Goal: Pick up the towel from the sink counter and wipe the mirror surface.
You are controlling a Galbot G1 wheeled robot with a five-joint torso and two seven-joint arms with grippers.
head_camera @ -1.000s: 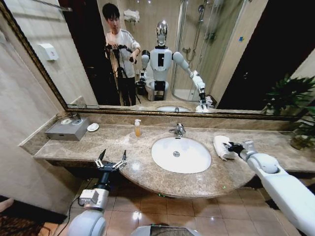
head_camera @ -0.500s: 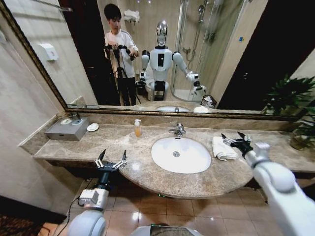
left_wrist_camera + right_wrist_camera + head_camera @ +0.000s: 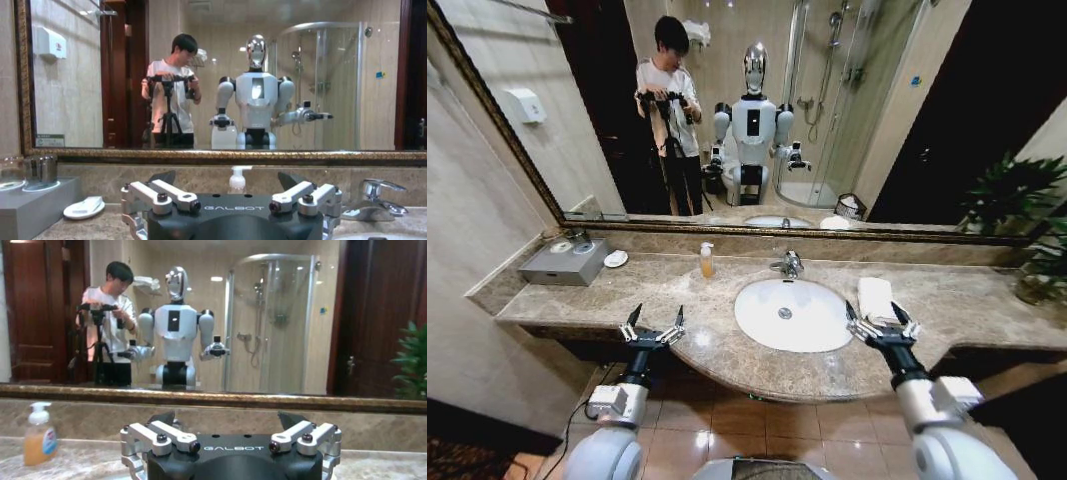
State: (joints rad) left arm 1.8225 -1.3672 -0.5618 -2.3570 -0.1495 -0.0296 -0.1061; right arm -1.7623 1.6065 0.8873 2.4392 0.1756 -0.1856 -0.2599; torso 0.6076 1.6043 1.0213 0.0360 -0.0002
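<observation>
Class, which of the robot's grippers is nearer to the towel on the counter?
The right. The right gripper hovers open just in front of the towel; the left gripper waits open across the basin.

Towel: folded, right of the basin on the sink counter.
Right gripper: open, lower right, just below the towel.
Left gripper: open, lower left, at the counter's front edge.
Mirror: across the upper frame.

Both arms reach forward, level and side by side – left hand with fingers spread wide, holding nothing; right hand the same – fingers apart, palm empty
</observation>
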